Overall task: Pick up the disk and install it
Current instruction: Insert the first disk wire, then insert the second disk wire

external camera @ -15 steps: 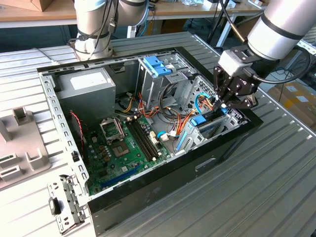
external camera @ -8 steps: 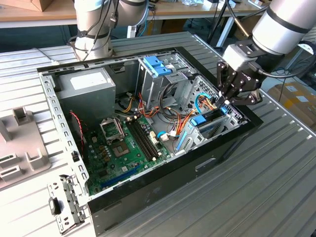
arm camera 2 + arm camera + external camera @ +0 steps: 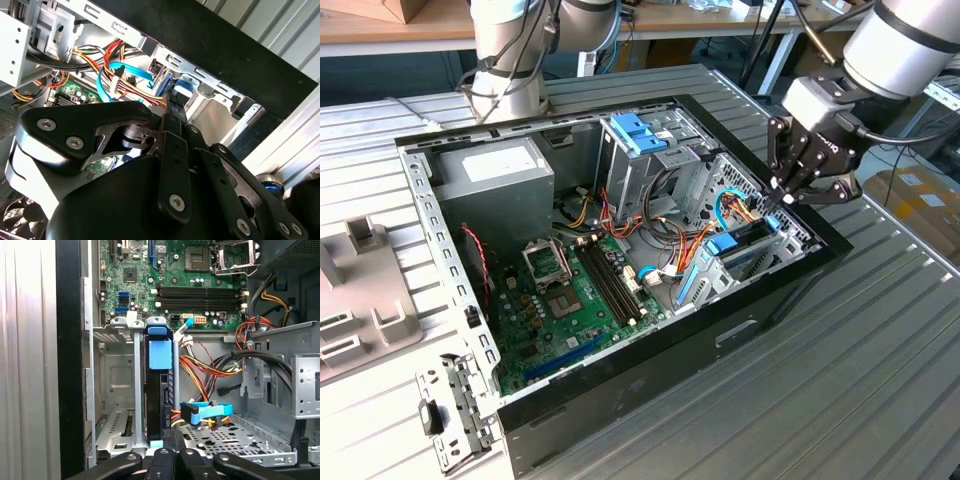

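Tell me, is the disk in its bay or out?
In: the disk stands on edge between the bay's metal walls, with the gripper at its near end.

A robotics lab or electronics workshop is indicated. An opened black desktop computer case [image 3: 650,330], its green motherboard [image 3: 570,300] exposed, is laid on a ribbed grey metal worktable [image 3: 880,360]. Behind it, a second grey robot arm base [image 3: 510,60] is mounted, and wooden workbenches [image 3: 380,30] are seen along the back.
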